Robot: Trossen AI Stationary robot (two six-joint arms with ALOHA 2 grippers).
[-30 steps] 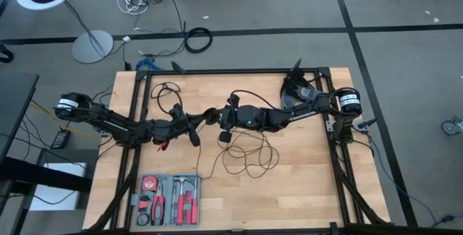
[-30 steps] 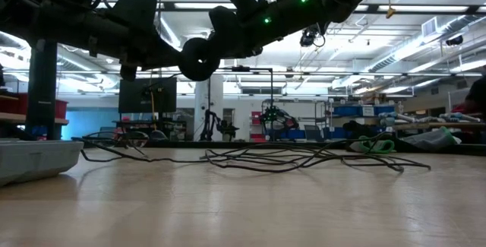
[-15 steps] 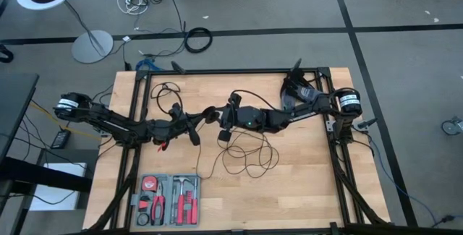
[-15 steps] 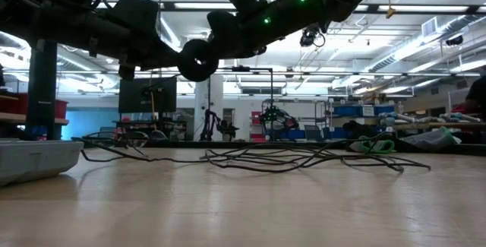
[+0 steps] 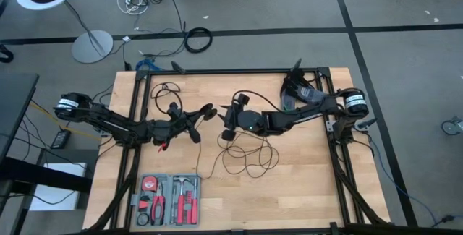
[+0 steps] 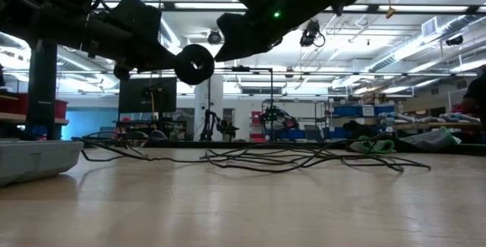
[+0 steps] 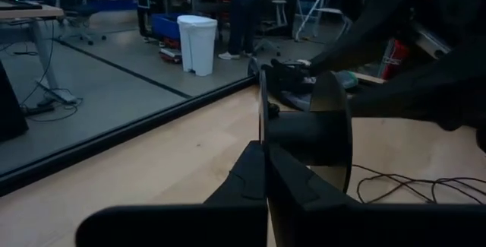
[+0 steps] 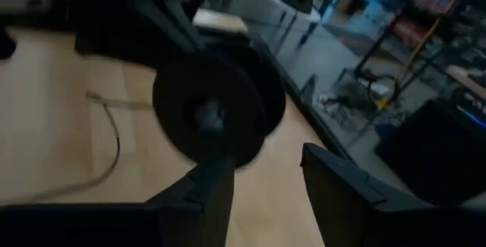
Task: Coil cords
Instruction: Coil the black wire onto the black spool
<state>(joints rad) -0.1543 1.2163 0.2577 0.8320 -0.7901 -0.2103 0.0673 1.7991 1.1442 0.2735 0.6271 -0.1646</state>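
Left end effector [image 5: 205, 111] pinches round puck [image 6: 194, 63]; thin looped cord [image 5: 249, 155]; right end effector [image 5: 226, 129] apparently spread.

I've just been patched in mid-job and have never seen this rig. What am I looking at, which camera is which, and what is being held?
This is a two-armed robot at a wooden table. One camera looks straight down, one sits at tabletop level, and each wrist carries one that looks past its own fingers. The left gripper is shut on a round black puck and holds it up above the table. The puck is separate from the thin black cord, which lies in loose loops on the wood. The right gripper is open, faces the puck and holds nothing. A tray of hand tools sits at the table's near edge on the left arm's side.
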